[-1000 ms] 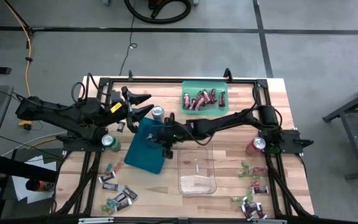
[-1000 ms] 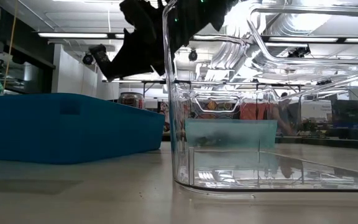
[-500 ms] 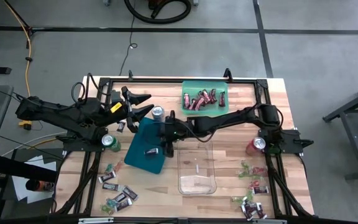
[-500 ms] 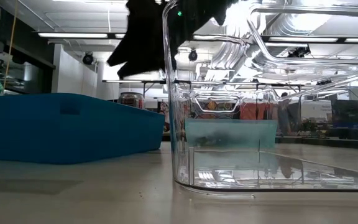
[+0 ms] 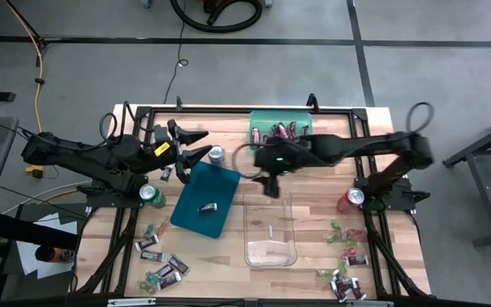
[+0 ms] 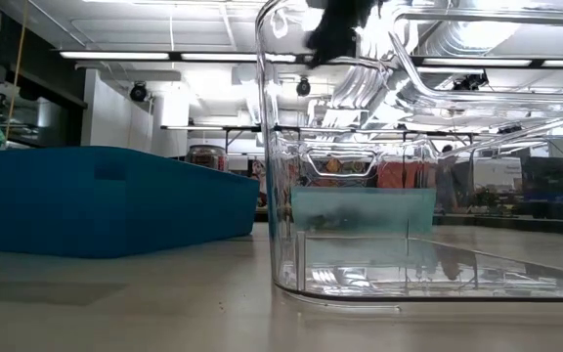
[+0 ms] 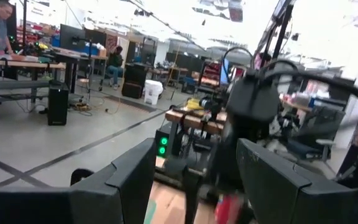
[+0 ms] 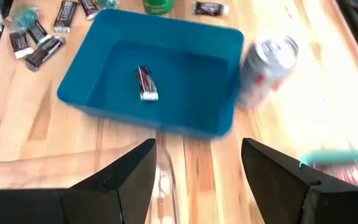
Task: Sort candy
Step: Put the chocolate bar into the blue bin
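Candy in blue bin: one dark mini bar (image 5: 206,206) is lying alone on the floor of the blue bin (image 5: 187,213), centre-left of the high view; the right wrist view is showing it too (image 8: 146,83).
Candy in green tray: dark red bars (image 5: 277,130) are sitting in the green tray (image 5: 307,118) at upper centre, partly hidden under the right arm.
Candy loose, left: mixed wrapped pieces (image 5: 161,261) are lying scattered on the wood at lower left.
Candy loose, right: more pieces (image 5: 348,243) are lying at lower right.
Right gripper (image 5: 268,182): hanging over the top edge of the clear bin (image 5: 271,253), just right of the blue bin, fingers spread wide and carrying nothing.
Left gripper (image 5: 197,143): waiting above the blue bin's upper-left corner, fingers spread wide, empty.
Silver can (image 5: 216,153): standing just beside the blue bin's top edge.
Green can (image 5: 150,194): standing left of the blue bin.
Red can (image 5: 353,198): standing at the table's right side.
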